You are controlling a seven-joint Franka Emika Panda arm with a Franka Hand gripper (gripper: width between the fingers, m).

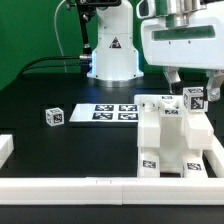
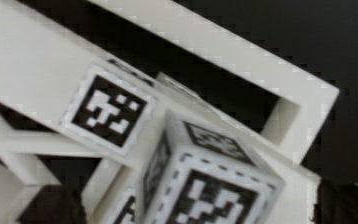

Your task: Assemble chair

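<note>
Black table (image 1: 60,150) bears chair (image 1: 163,135) beneath end effector (image 1: 192,82), jaws apart.

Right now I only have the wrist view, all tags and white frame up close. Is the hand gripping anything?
Observer: No. The exterior view shows the hand open, straddling a small tagged block.
Operator: What is that block resting on?
Observer: It appears to sit on top of the chair, toward the exterior view's right.
Operator: Any parts lying apart?
Observer: Yes, one loose block lies alone, to the exterior view's left of the marker board.
</note>
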